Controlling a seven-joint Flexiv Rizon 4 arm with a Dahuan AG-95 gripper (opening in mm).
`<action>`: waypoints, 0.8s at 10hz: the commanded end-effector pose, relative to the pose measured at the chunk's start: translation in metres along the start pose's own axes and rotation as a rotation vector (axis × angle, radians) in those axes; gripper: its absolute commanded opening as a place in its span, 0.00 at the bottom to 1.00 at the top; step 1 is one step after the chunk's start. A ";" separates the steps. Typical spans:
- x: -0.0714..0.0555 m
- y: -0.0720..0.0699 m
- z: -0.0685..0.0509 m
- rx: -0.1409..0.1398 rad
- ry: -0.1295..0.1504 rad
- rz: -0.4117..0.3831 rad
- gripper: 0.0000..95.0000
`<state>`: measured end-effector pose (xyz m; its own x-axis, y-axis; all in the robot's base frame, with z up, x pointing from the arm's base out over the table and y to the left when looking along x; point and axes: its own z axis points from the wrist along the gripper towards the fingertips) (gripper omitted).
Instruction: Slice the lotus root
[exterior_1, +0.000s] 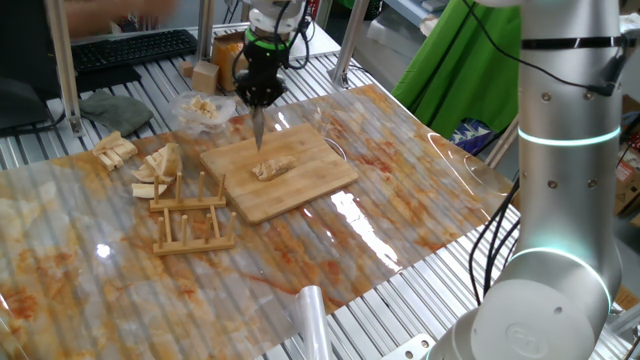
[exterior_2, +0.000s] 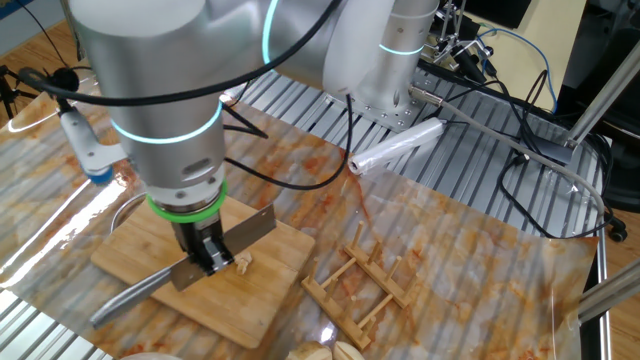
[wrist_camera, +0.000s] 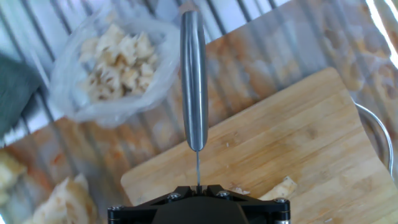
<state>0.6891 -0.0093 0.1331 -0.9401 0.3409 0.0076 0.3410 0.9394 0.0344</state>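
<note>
Care is needed now, I think: the claw (exterior_2: 209, 252), clenched on the knife (exterior_2: 215, 245), must bring the blade down straight on the lotus root (exterior_1: 272, 168) near the middle of the board (exterior_1: 315, 185), without pushing it sideways.

Cutting board (exterior_1: 290, 175) sits mid-counter (exterior_1: 400, 230), lotus root (exterior_1: 272, 168) on it. Tool (exterior_1: 262, 97) above the board's far edge, knife (exterior_1: 258, 130) blade down over the root. Wooden rack (exterior_1: 190, 215) left of board. Bag of bits (exterior_1: 200, 110) far-left. Wedge pieces (exterior_1: 160, 165) left of rack.
</note>
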 end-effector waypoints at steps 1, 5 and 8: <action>0.013 0.004 0.001 0.010 -0.013 -0.282 0.00; 0.037 -0.001 0.012 0.015 -0.017 -0.432 0.00; 0.062 -0.013 0.025 0.026 -0.021 -0.452 0.00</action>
<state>0.6321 0.0002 0.1093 -0.9957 -0.0897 -0.0220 -0.0899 0.9959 0.0066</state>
